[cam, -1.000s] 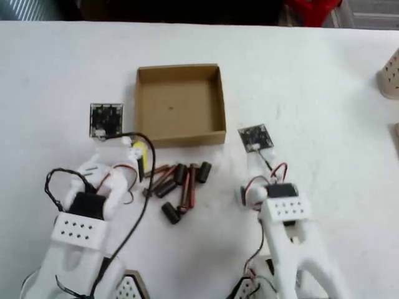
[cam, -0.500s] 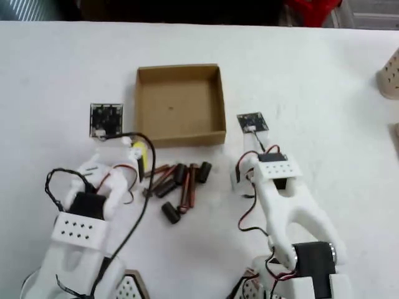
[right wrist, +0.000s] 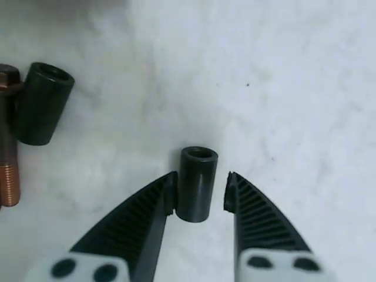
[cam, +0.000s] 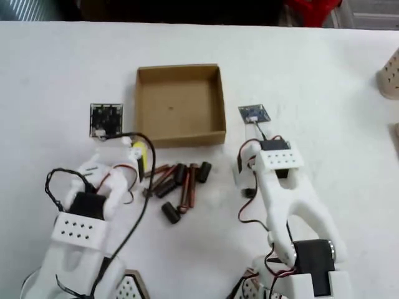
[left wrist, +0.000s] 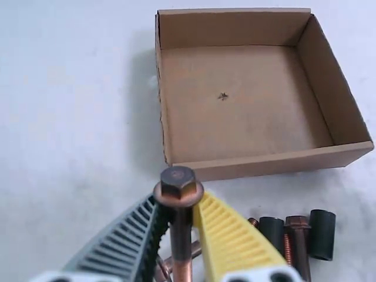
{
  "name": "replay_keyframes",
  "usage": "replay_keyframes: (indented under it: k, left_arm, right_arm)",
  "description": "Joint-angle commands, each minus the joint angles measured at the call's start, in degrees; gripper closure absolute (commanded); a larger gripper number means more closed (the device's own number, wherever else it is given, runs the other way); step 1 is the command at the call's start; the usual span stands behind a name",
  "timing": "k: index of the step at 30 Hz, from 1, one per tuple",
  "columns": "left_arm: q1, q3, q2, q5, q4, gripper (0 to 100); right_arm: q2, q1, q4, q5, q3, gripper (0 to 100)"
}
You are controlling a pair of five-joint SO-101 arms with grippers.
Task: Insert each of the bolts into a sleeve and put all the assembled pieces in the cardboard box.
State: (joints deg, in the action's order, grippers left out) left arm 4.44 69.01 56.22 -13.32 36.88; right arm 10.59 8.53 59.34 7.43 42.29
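Copper bolt [left wrist: 178, 189] is clamped in the left gripper [left wrist: 179, 214], just before the cardboard box [left wrist: 264, 164]. Right gripper [right wrist: 201, 176] has advanced, jaws apart astride a black sleeve [right wrist: 198, 191], seemingly ready to grasp it.

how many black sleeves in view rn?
5. Four sleeves lie in the pile by the cardboard box: one at the right end, one mid-pile, one left of it, one nearest the arms. A fifth sits inside the open right hand. The arms may hide more.
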Motion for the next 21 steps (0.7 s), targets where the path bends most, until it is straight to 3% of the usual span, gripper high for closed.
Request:
replay_keyframes:
  k: [1,10,21]
  left_arm:
    - [-0.2,-3.1,0.0,-0.1,-0.4,98]
    - [-0.2,-3.1,0.0,-0.1,-0.4,98]
    - [-0.2,-3.1,0.0,-0.1,-0.4,98]
  right_arm:
    - [0.0,-0.3,0.4,-0.1,-2.5,88.8]
    - [-10.6,-0.3,-4.9,-0.1,-3.1,88.6]
    - [-10.2,-0.8,-3.6,-0.1,-3.5,88.7]
